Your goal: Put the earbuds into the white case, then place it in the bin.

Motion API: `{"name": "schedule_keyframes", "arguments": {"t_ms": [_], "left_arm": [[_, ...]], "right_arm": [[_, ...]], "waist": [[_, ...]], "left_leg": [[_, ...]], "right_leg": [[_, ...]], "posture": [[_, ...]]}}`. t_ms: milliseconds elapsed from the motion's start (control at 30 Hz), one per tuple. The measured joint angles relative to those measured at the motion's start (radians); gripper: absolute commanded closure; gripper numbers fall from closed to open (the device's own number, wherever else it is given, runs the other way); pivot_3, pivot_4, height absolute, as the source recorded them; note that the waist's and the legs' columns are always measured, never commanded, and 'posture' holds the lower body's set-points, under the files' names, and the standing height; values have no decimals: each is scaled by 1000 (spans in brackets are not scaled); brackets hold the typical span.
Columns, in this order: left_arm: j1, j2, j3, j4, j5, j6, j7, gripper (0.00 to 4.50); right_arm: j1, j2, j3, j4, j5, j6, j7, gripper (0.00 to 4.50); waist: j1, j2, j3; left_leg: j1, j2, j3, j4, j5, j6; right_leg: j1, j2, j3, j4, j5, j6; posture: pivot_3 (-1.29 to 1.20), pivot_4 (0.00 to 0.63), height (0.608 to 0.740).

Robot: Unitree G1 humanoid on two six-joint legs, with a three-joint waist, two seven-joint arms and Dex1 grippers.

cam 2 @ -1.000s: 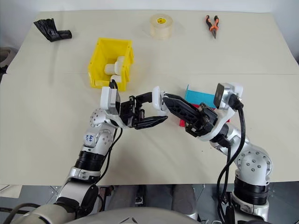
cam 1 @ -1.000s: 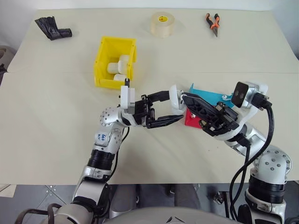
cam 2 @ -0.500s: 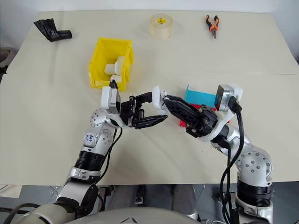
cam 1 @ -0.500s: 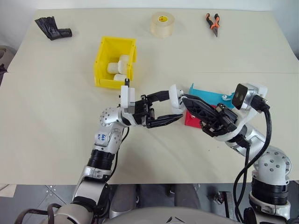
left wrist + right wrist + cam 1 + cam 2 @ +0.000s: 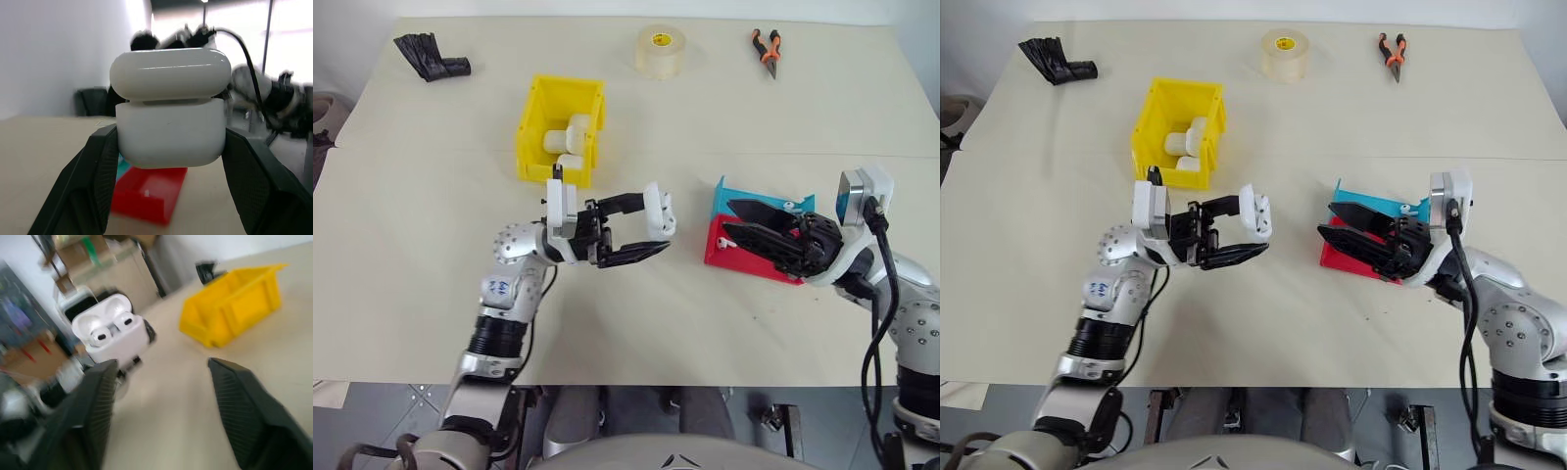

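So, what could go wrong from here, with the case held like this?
The white case in the left tool is open with the earbuds inside; tilting it toward the bin may spill them. The bin already holds other cases, so this one could land on them and bounce.

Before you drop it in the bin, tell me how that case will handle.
The case looks glossy and rounded, so it may slip between the fingers. It seems rigid. Its hinged lid stands open in the right wrist view, so it could flap when dropped.
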Motion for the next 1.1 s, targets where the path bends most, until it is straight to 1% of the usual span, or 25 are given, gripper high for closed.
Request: {"name": "schedule_keyframes", "arguments": {"t_ms": [100,200,333,467,600,733,800,933,1100], "left_arm": [[-6,86,-37,-1,88,-2,-4,1728],[-34,156,-101,-30,171,58,-2,1728],[-67,169,-138,-68,200,169,30,1728],[-84,144,-164,-73,211,220,62,1728],[-95,122,-190,-73,221,222,69,1728],[-95,115,-190,-73,224,198,70,1728],[-93,116,-191,-73,229,195,64,1728],[-91,124,-180,-74,217,176,43,1728],[-64,117,-113,-130,135,190,46,1728]], "right_arm": [[-19,-15,43,11,-114,-88,76,3436],[-62,-17,125,6,-241,-210,173,4487],[-115,-8,187,5,-297,-250,212,4487],[-185,20,251,-12,-325,-237,202,4487],[-252,39,315,-38,-344,-196,173,4487],[-252,41,339,-19,-385,-188,170,4487],[-235,41,335,13,-399,-210,178,4487],[-169,25,275,108,-415,-256,211,4487],[-95,19,176,179,-405,-290,220,4487]], "waist": [[0,0,0],[1,0,0],[1,0,0],[-1,0,0],[2,0,0],[2,-1,0],[2,-1,0],[3,-1,0],[0,-1,0]], "left_leg": [[0,0,1,0,0,0],[0,0,0,0,0,0],[0,0,0,0,0,0],[0,0,0,0,0,0],[0,0,0,0,0,0],[-1,0,0,0,0,0],[-1,0,0,0,0,0],[-1,0,0,0,0,0],[0,0,0,0,0,0]], "right_leg": [[0,0,0,0,0,0],[0,0,0,0,0,0],[0,0,0,0,0,0],[0,0,0,0,0,0],[0,0,0,0,0,0],[0,0,-1,0,0,0],[0,0,-1,0,0,0],[0,0,-1,0,0,0],[0,0,0,0,0,0]], "posture": [[0,150,740],[0,150,740],[0,150,740],[0,150,740],[0,150,740],[0,150,740],[0,150,740],[0,150,740],[0,150,740]]}}
